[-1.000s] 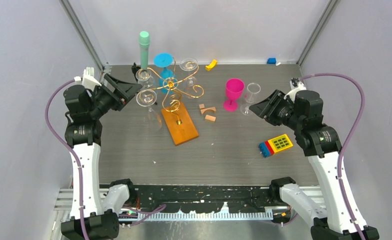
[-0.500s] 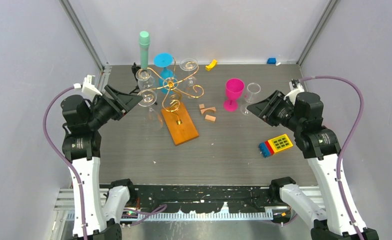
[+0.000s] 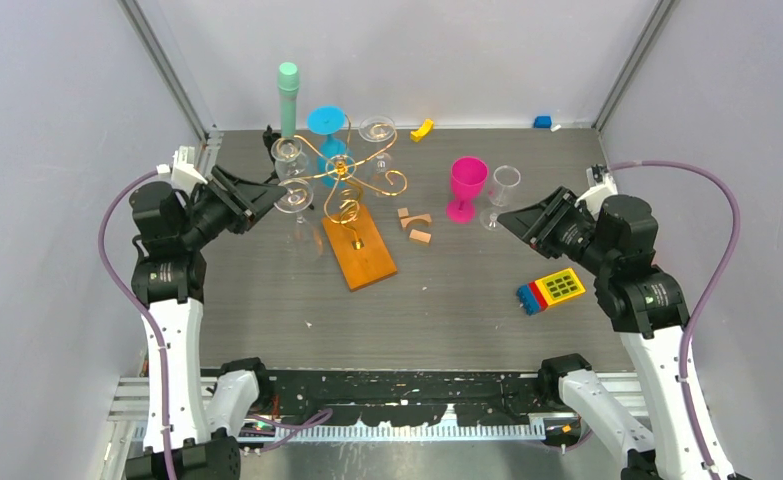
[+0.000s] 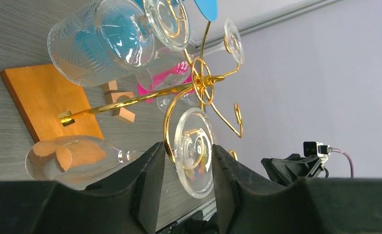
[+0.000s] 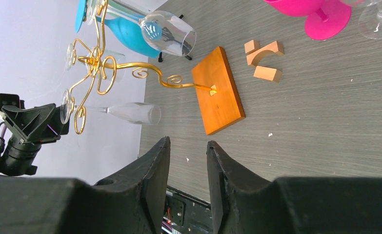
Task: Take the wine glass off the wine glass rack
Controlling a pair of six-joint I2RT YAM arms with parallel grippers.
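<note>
Left gripper (image 4: 186,147) spread, fingers (image 4: 147,180) flanking the foot of a hanging wine glass (image 4: 197,168) on the wine glass rack (image 4: 130,100) (contact unclear); right gripper (image 5: 188,144) parted, holding nothing.

Grey wood-grain table (image 3: 467,320), pale lilac walls (image 3: 57,100) around

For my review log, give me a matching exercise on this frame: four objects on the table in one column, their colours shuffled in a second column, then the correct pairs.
Objects
1. goblet
2. tall cylinder
3. rack base
4. toy brick stack

Colours
A. orange-brown
B. yellow, red and blue
C. pink
D. mint green

Pairs: 1-C, 2-D, 3-A, 4-B
</note>
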